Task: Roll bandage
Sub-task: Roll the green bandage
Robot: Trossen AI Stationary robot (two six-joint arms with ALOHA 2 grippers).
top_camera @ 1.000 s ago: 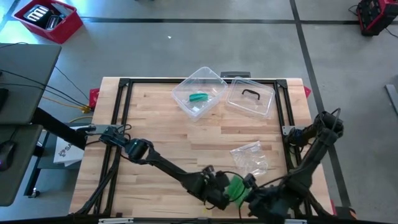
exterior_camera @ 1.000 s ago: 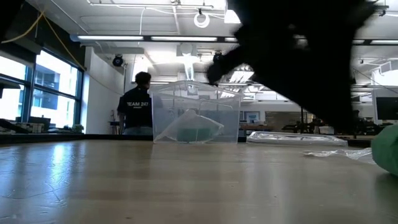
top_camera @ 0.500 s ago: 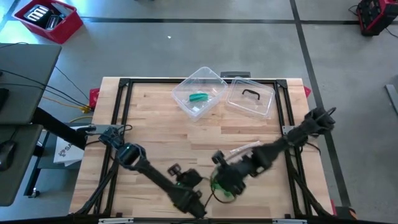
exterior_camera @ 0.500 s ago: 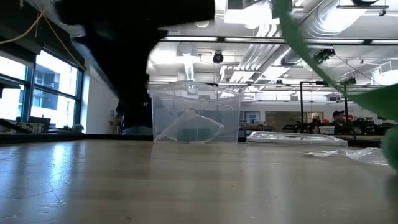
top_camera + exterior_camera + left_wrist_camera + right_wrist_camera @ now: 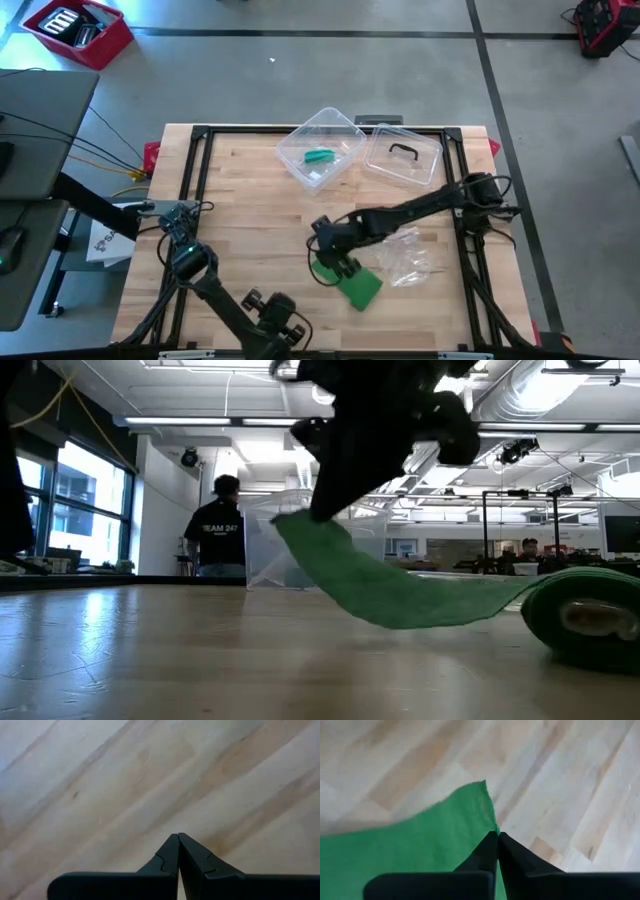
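The wooden table (image 5: 260,215) fills the middle of the high view, with the right arm reaching from the right edge toward the lower centre and the left arm folded along the bottom left edge. The green bandage (image 5: 350,281) lies lower centre, its roll at the lower right end and a loose strip running up-left. The right gripper (image 5: 331,262) is clamped on that strip's end, while the left gripper (image 5: 178,838), fingers pressed together, holds nothing over bare wood.

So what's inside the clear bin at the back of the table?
The clear bin holds one green item on something pale; what exactly it is can't be made out. The bin's lid lies beside it, so the bin is open, nothing covering the contents.
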